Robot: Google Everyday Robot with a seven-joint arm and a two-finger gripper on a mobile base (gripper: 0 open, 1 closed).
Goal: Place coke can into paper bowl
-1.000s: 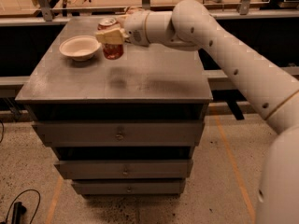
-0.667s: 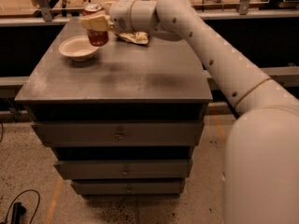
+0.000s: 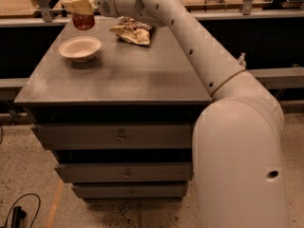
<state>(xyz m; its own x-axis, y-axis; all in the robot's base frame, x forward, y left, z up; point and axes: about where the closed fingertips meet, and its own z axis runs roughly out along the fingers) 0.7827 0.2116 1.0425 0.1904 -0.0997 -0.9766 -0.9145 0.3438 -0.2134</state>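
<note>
The gripper (image 3: 80, 6) is at the top left of the view, above the far left corner of the bench (image 3: 118, 75). Its jaws are closed on the can (image 3: 84, 22). A pale finger (image 3: 78, 4) lies across the can's upper half, with the silver top showing above it and the red body hanging below. The can is held roughly upright in the air, clear of the bench top.

From this camera it hangs just beyond the bowl (image 3: 80, 48), higher than it and roughly in line with it. Whether it is straight over the bowl or past its far rim cannot be told from this one view. The bowl stands right way up on the left part of the bench, toward the far edge, its plain off-white inside showing.

To the right of the bowl and apart from it, a crumpled bag (image 3: 132, 31) lies on the bench near the far edge. The white arm (image 3: 190, 46) rises from the lower right and reaches across the bench's right side, passing close by the bag, to the gripper. The bench is a dark grey cabinet with drawers (image 3: 118, 136) in its front, standing on a speckled floor (image 3: 28, 175).
</note>
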